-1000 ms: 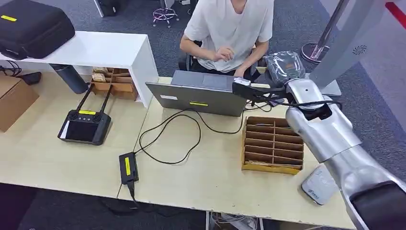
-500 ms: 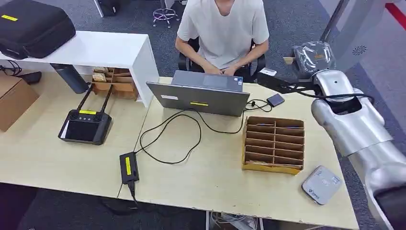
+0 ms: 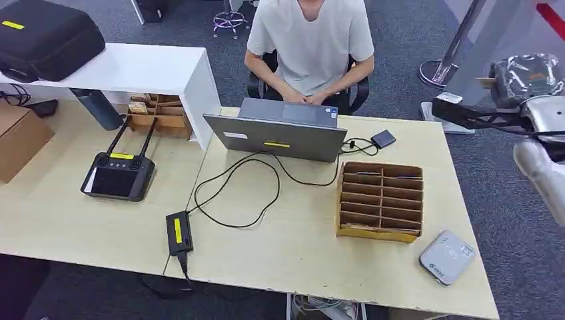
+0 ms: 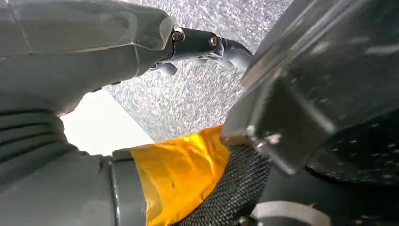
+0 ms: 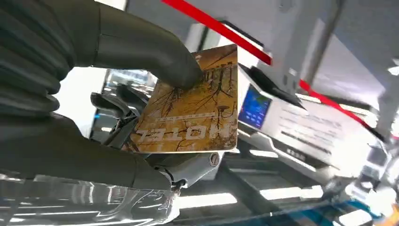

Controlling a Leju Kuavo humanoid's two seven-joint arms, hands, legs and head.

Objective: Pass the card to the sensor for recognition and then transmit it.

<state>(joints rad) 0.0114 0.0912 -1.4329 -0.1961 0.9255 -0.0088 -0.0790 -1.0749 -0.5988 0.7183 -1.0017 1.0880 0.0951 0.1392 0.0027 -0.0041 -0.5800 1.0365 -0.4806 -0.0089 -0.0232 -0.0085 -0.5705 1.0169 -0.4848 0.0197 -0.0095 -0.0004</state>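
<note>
Pinching the card point(image 5: 190, 110) between thumb and fingers, the right hand point(image 5: 117, 101) held it out beyond the far right corner of the table point(image 3: 440, 143), well clear of the slotted cardboard tray point(image 3: 381, 201) and the white sensor pad point(image 3: 447, 257) near the front right corner. Doing this step well seemed to call for keeping the pinch firm at one edge so that most of the card's face stayed free, and bringing it flat over the sensor pad. The left hand point(image 4: 70, 61) was spread.
</note>
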